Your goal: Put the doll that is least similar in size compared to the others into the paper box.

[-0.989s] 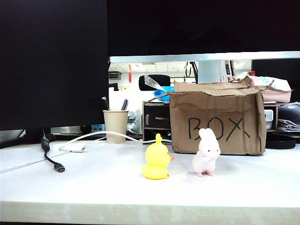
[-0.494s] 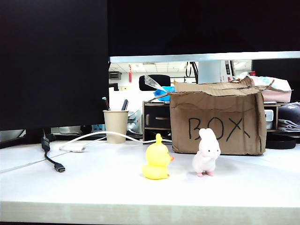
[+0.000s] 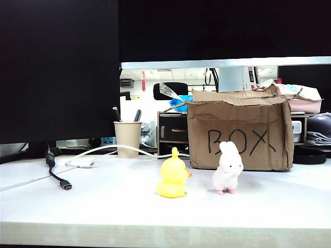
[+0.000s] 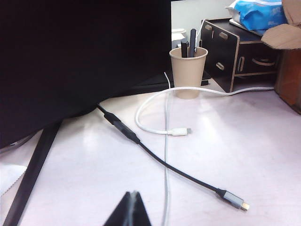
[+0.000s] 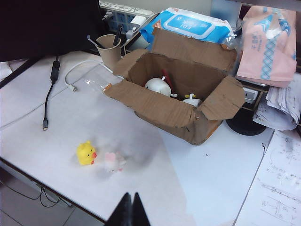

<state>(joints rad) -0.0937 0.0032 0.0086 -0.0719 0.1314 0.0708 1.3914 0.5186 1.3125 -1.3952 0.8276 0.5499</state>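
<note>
The doll [image 5: 159, 86], a white plush with a dark-red part, lies inside the open paper box [image 5: 155, 109], partly hidden by the flaps. From the exterior view the box [image 3: 238, 135] shows its handwritten "BOX" front, and the doll is hidden in it. My right gripper [image 5: 130, 194] is shut with nothing in it, high above the table's front edge and well away from the box. My left gripper [image 4: 134, 193] is shut and empty, low over the table near the cables. Neither gripper shows in the exterior view.
A small yellow duck [image 3: 173, 181] and a white-pink rabbit [image 3: 228, 168] stand in front of the box. A beige paper cup [image 3: 127, 138] with pens, a white cable [image 4: 165, 132] and a black cable [image 4: 162, 161] lie to the left. Wipes packs [image 5: 190, 26] and papers [image 5: 275, 188] crowd the right.
</note>
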